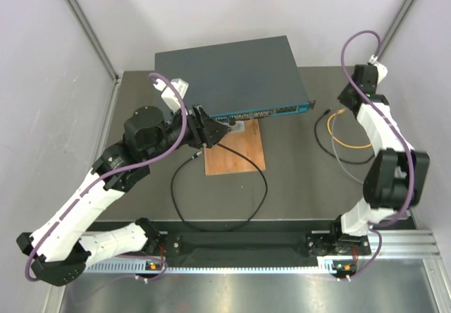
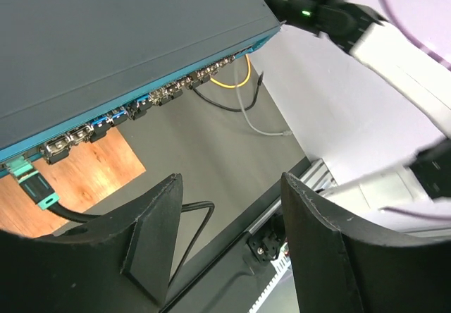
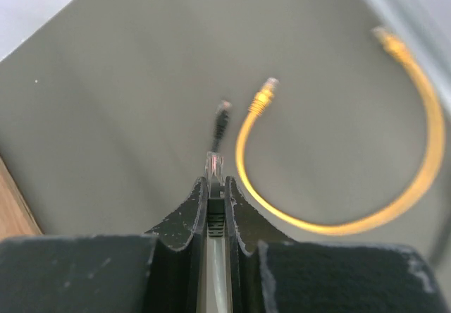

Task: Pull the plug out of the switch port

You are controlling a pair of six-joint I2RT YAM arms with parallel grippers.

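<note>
The switch [image 1: 229,73], a flat dark grey box with a teal front strip, lies at the back middle. In the left wrist view its sockets [image 2: 141,105] run in a row, and a teal plug [image 2: 28,180] on a black cable sits in a port at the far left. My left gripper [image 1: 211,128] is open and empty just in front of the strip's left end; the plug lies left of its fingers [image 2: 151,228]. My right gripper [image 1: 343,103] is off the switch's right end, above the table, shut on a grey cable's clear plug [image 3: 214,163].
A brown wooden board [image 1: 235,151] lies in front of the switch. A black cable [image 1: 232,211] loops toward the near edge. A yellow cable [image 3: 338,221] and a loose black cable end [image 3: 221,119] lie under the right gripper. Walls stand on both sides.
</note>
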